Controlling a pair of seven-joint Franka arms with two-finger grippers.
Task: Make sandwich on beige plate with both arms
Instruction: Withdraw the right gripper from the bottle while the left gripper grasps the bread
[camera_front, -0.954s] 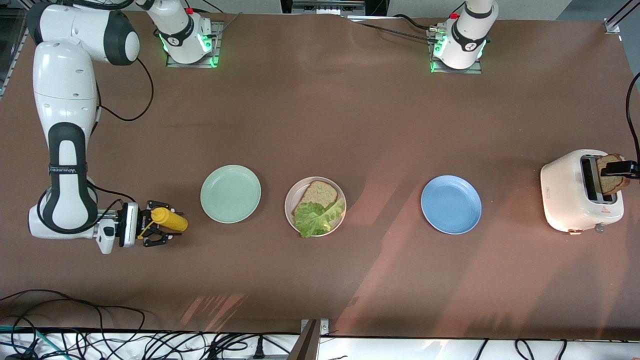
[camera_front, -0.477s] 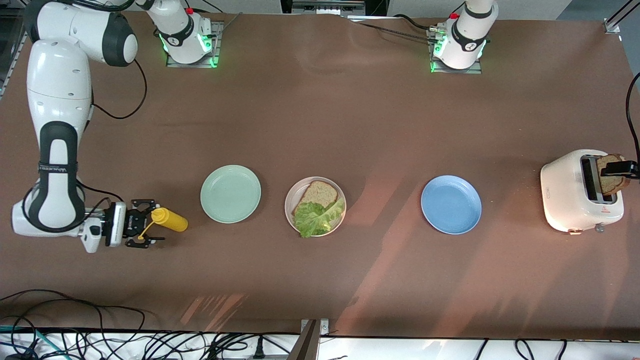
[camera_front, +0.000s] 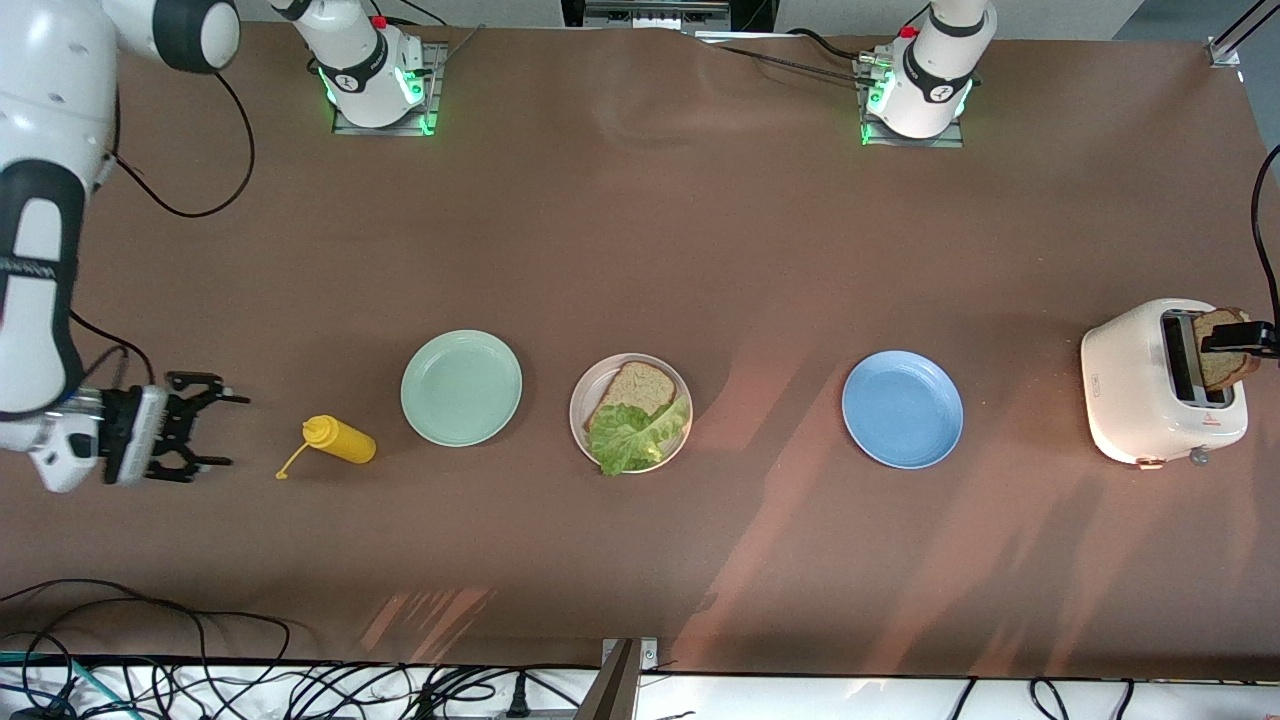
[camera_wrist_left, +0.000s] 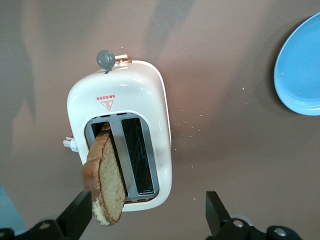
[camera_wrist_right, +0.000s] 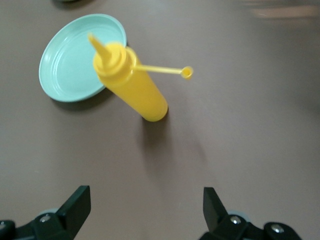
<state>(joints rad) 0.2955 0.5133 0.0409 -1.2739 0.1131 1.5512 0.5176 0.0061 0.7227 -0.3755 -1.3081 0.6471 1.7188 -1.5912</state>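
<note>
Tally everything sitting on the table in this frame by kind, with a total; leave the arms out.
Plates: 3 (mint-green plate, beige plate, blue plate)
Bread slices: 2 (one on the beige plate, one standing in the toaster slot)
Lettuce leaves: 1
Toasters: 1
Yellow squeeze bottles: 1
Total: 8

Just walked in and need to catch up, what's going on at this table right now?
A sandwich is half built: the beige plate holds one bread slice with lettuce on it. The left gripper is open over the toaster, where a second slice sticks up from a slot. The right gripper is open, apart from the upright yellow squeeze bottle beside the mint-green plate.
</note>
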